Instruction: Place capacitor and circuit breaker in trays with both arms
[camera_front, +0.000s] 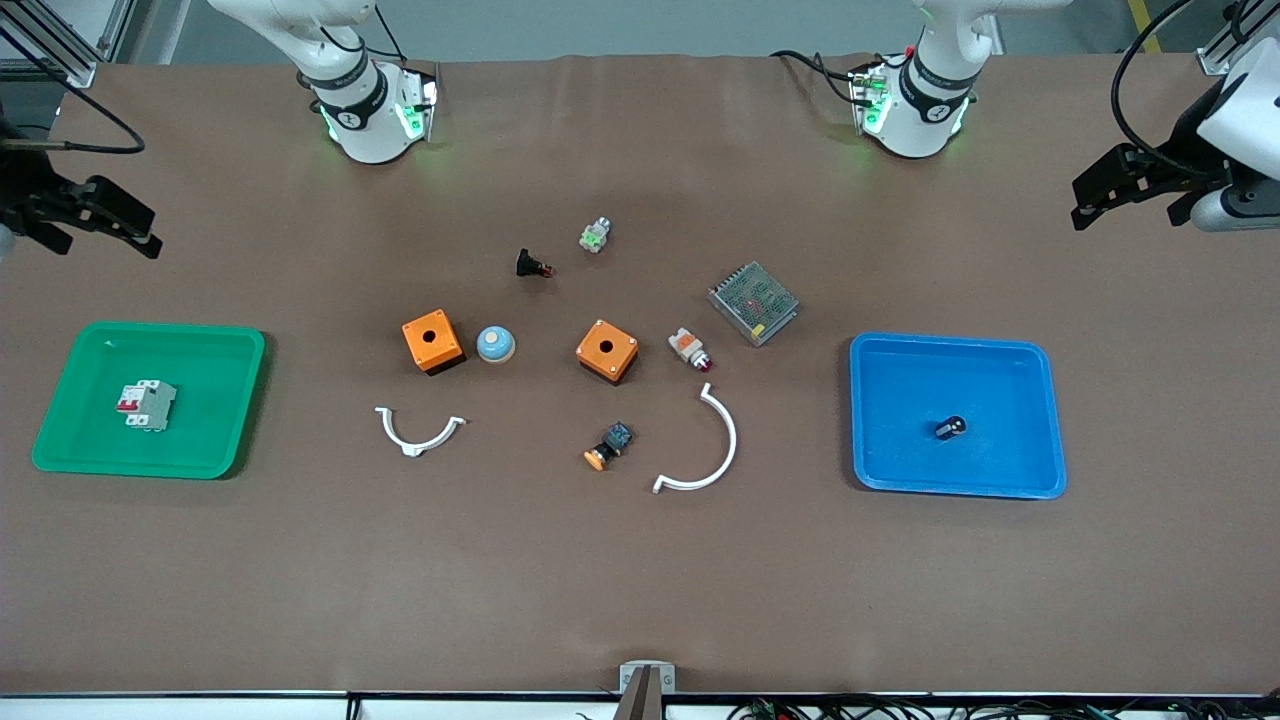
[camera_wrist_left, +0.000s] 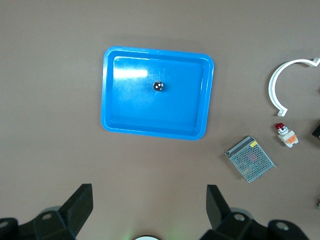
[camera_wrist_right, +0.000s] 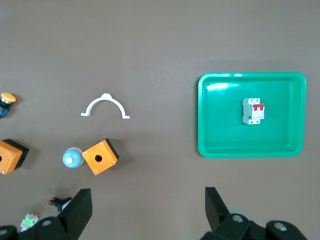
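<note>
A: Quick status — how far along?

B: Looks done, as far as I can judge. Going big to small: the table (camera_front: 640, 560) has 2 trays. The blue tray (camera_front: 1040, 420) sits toward the left arm's end, the green tray (camera_front: 90, 400) toward the right arm's end. The circuit breaker (camera_front: 148, 405) lies flat in the green tray, approx. mid-tray, red switches showing. The capacitor (camera_front: 950, 428) is in the blue tray, also near the middle, not touching the rim.

A: Anything left to do?

B: Nothing obvious. Both parts are placed and neither is being held. The other bits in the middle of the table aren't part of the job: the mesh-topped metal box (camera_front: 754, 302), 2 orange boxes (camera_front: 433, 340) (camera_front: 607, 351), 2 white curved clips (camera_front: 420, 432) (camera_front: 705, 450), plus a few small buttons.

A: And the arms?

B: Both are pulled back and up, away from the parts. The left gripper (camera_front: 1090, 205) hangs over bare table at the left arm's end, with nothing under it. Its wrist view looks straight down on the blue tray, and its fingers (camera_wrist_left: 80, 205) are spread wide, empty. The right gripper (camera_front: 135, 232) is over bare table at the right arm's end, with the green tray nearer the front camera than the spot it's over. Its fingers (camera_wrist_right: 80, 207) are spread wide too — nothing in them.

A: So both are waiting?

B: Not quite, both are clear of the trays, but the right arm is still moving.
</note>
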